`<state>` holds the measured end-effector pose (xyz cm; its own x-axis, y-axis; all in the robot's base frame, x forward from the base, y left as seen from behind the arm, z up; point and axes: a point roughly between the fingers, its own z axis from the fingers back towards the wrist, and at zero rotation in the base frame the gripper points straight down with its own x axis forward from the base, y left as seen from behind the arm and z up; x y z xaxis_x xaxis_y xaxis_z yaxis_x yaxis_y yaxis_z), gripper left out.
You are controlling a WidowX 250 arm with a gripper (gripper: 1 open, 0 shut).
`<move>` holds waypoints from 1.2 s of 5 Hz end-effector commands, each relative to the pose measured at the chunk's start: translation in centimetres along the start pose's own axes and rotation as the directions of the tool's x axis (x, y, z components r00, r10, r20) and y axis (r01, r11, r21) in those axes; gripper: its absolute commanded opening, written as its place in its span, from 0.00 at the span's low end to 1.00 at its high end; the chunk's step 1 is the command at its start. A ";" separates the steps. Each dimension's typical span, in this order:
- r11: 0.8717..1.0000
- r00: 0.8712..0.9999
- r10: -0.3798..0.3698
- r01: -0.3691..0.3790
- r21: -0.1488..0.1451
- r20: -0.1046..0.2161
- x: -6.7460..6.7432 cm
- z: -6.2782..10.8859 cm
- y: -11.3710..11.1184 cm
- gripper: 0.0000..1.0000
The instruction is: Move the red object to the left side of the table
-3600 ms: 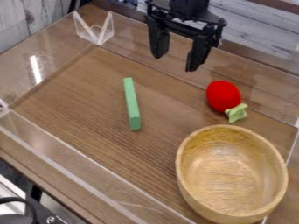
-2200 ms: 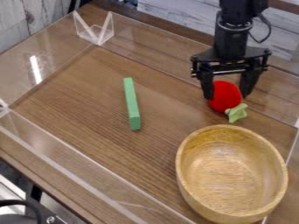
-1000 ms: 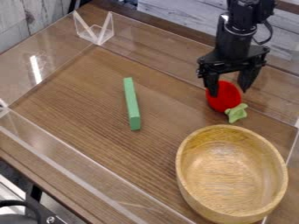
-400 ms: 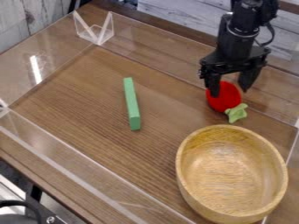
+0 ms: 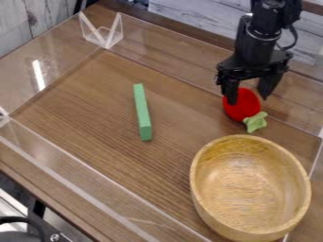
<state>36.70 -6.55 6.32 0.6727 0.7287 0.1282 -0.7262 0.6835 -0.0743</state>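
Table (image 5: 89, 104) — wood-grain, clear walls. Wooden bowl (image 5: 250, 186) at 5 o'clock. Green bar (image 5: 143, 112) just left of centre. Gripper (image 5: 251, 92) at 2 o'clock, pointing down, jaws spread wide astride the red object (image 5: 244, 105) — contact cannot be told; leafy end faces the bowl.

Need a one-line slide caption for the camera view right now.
Open claw straddling the red toy at right, green bar mid-table, bowl in front.
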 end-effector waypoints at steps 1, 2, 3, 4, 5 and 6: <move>0.998 0.999 -0.005 0.007 -0.057 0.041 0.6 2.2 -1.1 1.00; 0.999 0.999 0.003 -0.001 -0.050 0.042 0.7 2.0 -1.1 1.00; 1.000 0.999 0.011 -0.009 -0.030 0.041 0.6 0.8 -0.9 1.00; 1.000 0.999 0.017 -0.016 -0.013 0.038 0.5 -0.3 -0.9 1.00; 1.000 0.999 0.019 -0.018 -0.007 0.038 0.4 -0.6 -0.7 0.00; 0.999 0.999 0.016 -0.014 -0.051 0.029 0.7 1.7 -0.6 0.00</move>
<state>36.54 -6.59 5.01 0.6628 0.7411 0.1073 -0.7408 0.6698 -0.0508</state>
